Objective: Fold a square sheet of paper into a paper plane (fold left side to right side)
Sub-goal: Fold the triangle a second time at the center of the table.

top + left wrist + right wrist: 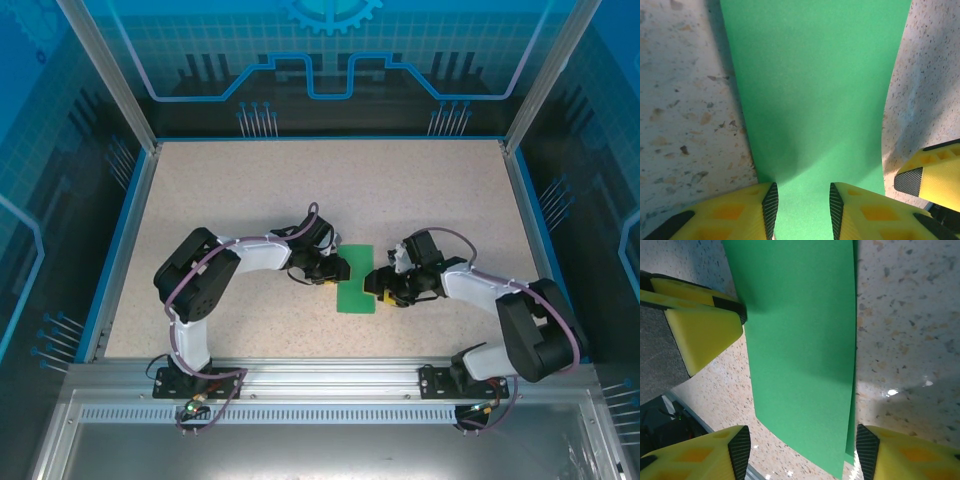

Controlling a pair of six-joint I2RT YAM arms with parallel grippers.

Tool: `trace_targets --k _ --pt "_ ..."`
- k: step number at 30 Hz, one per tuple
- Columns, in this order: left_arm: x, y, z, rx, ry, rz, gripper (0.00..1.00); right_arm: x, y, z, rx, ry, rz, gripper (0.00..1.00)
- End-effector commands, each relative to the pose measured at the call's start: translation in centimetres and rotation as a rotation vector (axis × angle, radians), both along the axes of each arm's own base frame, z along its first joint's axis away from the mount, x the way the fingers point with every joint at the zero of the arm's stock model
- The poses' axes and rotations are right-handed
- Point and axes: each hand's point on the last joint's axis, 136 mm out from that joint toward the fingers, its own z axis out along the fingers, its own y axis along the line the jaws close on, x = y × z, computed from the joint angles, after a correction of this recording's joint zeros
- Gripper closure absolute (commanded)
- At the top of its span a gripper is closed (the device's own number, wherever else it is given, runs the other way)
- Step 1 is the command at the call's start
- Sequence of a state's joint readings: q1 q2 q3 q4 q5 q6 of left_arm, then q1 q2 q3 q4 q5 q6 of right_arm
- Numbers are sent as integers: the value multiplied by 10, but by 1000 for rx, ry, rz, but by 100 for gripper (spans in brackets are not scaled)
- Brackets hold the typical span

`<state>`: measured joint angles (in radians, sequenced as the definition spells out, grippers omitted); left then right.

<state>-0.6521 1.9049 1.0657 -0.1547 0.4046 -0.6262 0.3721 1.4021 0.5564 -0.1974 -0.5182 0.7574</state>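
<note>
The square sheet of paper (357,283) is bright green and lies on the speckled table as a narrow strip, doubled over. Two layers show at its right edge in the right wrist view (800,340). My left gripper (330,277) stands at the strip's left edge. Its jaws are open and the paper (815,90) runs between the fingertips (801,207). My right gripper (379,290) is at the strip's near right corner. It is open wide, with the paper's end between its fingers (802,452). Neither gripper pinches the sheet.
The speckled table (250,190) is walled by blue rails and glass panels. A metal rail (320,375) with both arm bases runs along the near edge. The two grippers sit close together: the left gripper's yellow finger (700,335) shows in the right wrist view, and the right gripper's finger (935,175) in the left.
</note>
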Motion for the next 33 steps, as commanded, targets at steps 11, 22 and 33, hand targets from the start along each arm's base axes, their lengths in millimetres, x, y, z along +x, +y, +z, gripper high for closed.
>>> trace_targets --k 11,22,33 --pt "-10 1 -14 54 25 -23 63 -6 6 -11 30 62 2 42" --pt "-6 -2 2 17 -26 -31 58 3 16 -6 91 38 -18 43" --pt "-2 10 71 -79 -332 -52 43 12 20 -5 117 58 -40 43"
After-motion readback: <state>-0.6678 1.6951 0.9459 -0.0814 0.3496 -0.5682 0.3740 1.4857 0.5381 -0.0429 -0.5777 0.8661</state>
